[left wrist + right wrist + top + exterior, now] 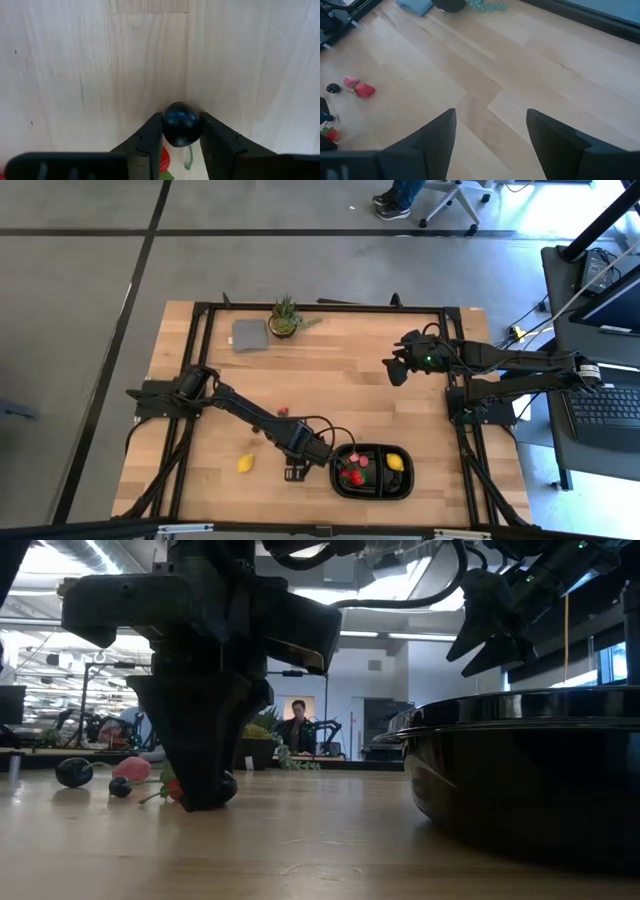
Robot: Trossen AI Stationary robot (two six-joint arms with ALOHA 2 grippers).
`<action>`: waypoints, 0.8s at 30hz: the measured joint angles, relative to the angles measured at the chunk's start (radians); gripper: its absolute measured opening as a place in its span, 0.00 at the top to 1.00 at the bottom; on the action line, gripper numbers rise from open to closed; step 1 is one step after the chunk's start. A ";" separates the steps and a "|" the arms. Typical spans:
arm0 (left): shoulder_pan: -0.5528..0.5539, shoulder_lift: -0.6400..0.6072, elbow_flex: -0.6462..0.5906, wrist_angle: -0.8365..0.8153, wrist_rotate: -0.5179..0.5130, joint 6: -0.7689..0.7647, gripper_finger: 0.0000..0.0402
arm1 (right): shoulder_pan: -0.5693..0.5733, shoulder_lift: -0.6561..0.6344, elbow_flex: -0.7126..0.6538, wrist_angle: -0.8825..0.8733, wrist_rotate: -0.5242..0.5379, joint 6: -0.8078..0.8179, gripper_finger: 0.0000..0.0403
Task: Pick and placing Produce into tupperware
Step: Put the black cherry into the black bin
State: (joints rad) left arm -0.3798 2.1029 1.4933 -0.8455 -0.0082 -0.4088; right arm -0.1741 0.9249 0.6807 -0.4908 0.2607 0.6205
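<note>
My left gripper [297, 471] points down at the table just left of the black tupperware tray [398, 491], shut on a dark cherry [181, 117]. A red strawberry [164, 160] lies right beside the fingers. The tray holds strawberries [351, 473] and a lemon [395, 462]. A second lemon [245, 464] lies on the table to the left. More pieces lie farther off: a strawberry [364, 90], a pink bit [351, 81] and a dark cherry [332, 88]. My right gripper [490, 130] hangs open, raised over the table's right far part. My left gripper [182, 131] pinches the dark cherry's round body [175, 131] between its two fingers, one finger [151, 134] on each side. The fingers come from above, pointing down. In the low view the gripper [205, 795] reaches down to the table top, with the cherry [229, 785] at table level.
A grey cloth [249, 334] and a green potted plant [285, 317] sit near the table's far edge. The tray's wall [520, 775] rises close on the right of my left gripper. Bare wood lies across the table's middle. A person sits in the room beyond.
</note>
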 joint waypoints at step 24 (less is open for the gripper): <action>0.092 -0.226 -0.002 0.295 0.029 0.070 0.74 | 0.001 0.000 0.000 0.041 -0.079 0.033 0.39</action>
State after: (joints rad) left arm -0.2877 1.8767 1.4914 -0.5502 0.0205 -0.3388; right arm -0.1734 0.9247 0.6807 -0.4495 0.1818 0.6535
